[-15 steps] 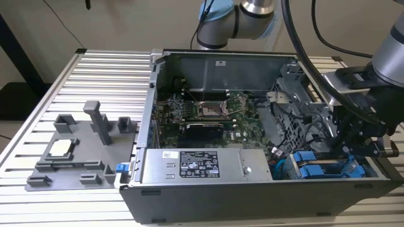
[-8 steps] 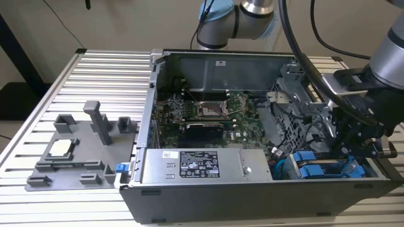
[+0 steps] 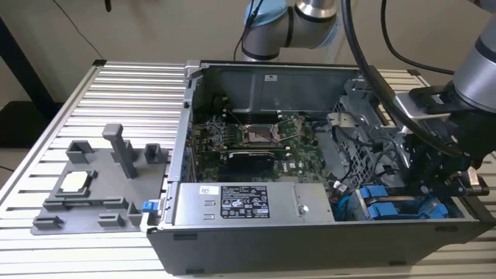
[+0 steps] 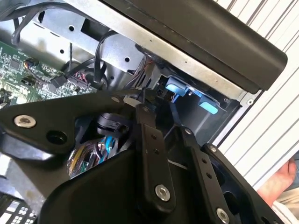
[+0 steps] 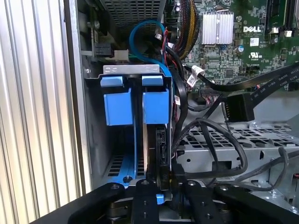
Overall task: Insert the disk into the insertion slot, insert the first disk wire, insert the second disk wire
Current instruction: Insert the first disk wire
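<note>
The disk stands edge-on inside the insertion slot of the grey drive cage. Its blue frame handle sits next to a second blue handle. My gripper is right at the disk's rear edge, its black fingers part open on the disk. In the exterior view the gripper hangs over the blue frames at the case's right front corner. In the second wrist view the gripper reaches toward a blue frame.
Black cables and a blue cable loop beside the cage. The green motherboard and the grey power-supply box fill the open case. A grey fixture lies on the slatted table. A person's hand shows beside the case.
</note>
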Controlling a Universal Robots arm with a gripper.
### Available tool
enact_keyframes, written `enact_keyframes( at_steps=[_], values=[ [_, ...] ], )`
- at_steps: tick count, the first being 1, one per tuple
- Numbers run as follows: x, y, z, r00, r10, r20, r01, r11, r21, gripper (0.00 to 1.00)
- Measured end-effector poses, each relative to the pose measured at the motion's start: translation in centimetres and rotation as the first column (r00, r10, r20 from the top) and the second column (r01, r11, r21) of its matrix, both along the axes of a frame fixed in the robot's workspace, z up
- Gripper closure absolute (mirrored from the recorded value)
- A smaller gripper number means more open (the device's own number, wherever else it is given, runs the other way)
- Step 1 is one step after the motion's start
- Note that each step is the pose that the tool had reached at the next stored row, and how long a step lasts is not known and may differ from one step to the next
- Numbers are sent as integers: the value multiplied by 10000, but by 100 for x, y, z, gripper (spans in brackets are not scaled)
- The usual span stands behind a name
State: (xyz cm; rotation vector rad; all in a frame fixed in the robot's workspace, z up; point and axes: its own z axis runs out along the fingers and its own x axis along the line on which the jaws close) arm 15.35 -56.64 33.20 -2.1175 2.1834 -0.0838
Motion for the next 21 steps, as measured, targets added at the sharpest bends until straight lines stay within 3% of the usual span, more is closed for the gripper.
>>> enact_keyframes(
  at_steps=[1, 3, 9, 21],
  values=[
    [0, 0, 2, 10000, 0, 0, 0, 10000, -5, 67],
    [0, 0, 21, 10000, 0, 0, 0, 10000, -6, 67],
    [0, 0, 159, 10000, 0, 0, 0, 10000, -7, 67],
    [0, 0, 627, 10000, 0, 0, 0, 10000, -55, 67]
  ],
)
